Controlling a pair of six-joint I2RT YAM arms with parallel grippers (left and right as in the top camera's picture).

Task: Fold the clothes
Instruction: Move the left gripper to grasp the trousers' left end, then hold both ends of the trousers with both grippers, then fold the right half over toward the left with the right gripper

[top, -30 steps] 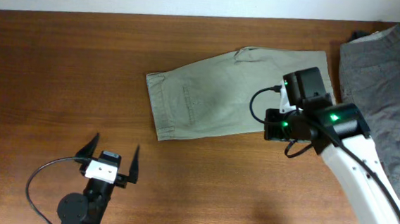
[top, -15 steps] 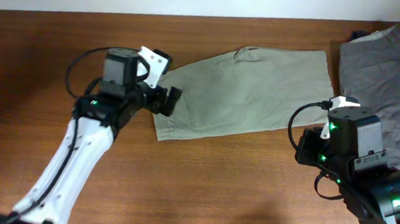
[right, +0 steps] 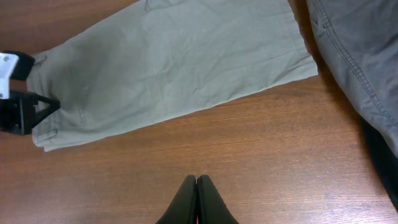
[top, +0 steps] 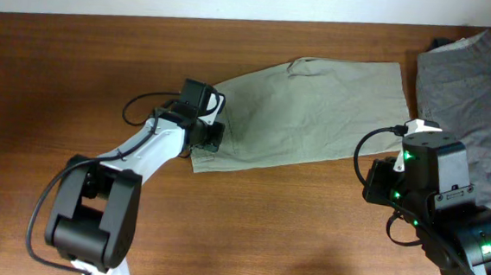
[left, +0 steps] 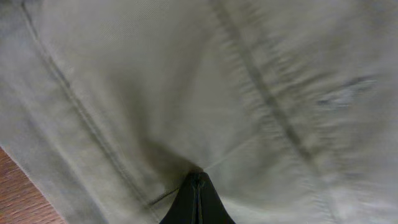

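1. Overhead view: my left gripper [top: 213, 133] sits on the left end of the olive garment [top: 317, 108], which lies flat in the middle of the table [top: 77, 65]. Half a second ago this gripper was just beside that edge; now it is on the cloth, and the arm is bent more. The garment itself has almost not moved. The grey garment [top: 474, 84] lies at the right end of the table, as before. My right arm has kept its place near the front right.
2. Left wrist view: my fingers [left: 198, 193] are pressed together on a small pinch of the olive garment [left: 155, 81], and creases run toward the tips.
3. Right wrist view: my right gripper [right: 197, 186] is clenched with nothing between the fingers, above bare table [right: 261, 162]. The olive garment [right: 174, 68] is well apart from it, and the grey garment [right: 354, 50] is at the right.
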